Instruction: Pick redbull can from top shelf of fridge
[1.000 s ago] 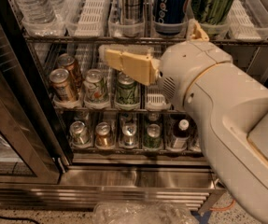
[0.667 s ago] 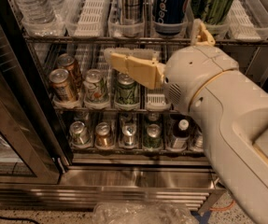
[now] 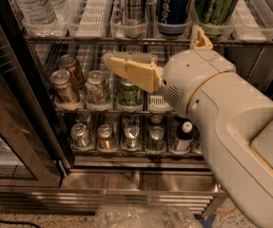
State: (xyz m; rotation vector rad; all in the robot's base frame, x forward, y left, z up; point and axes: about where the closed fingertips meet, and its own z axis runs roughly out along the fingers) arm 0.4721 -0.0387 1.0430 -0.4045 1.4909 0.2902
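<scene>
Gripper [image 3: 148,63] barely shifted, below top shelf [image 3: 79,40]; redbull can [image 3: 135,4] stands above it.

Speckled floor [image 3: 55,222], dim warm light

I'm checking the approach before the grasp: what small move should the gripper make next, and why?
Probably raise the gripper: it sits before the middle rack, below the top shelf, where the redbull can stands just left of the Pepsi can.

Redbull can [image 3: 135,4] upright, top shelf [image 3: 97,11], jaws below
</scene>
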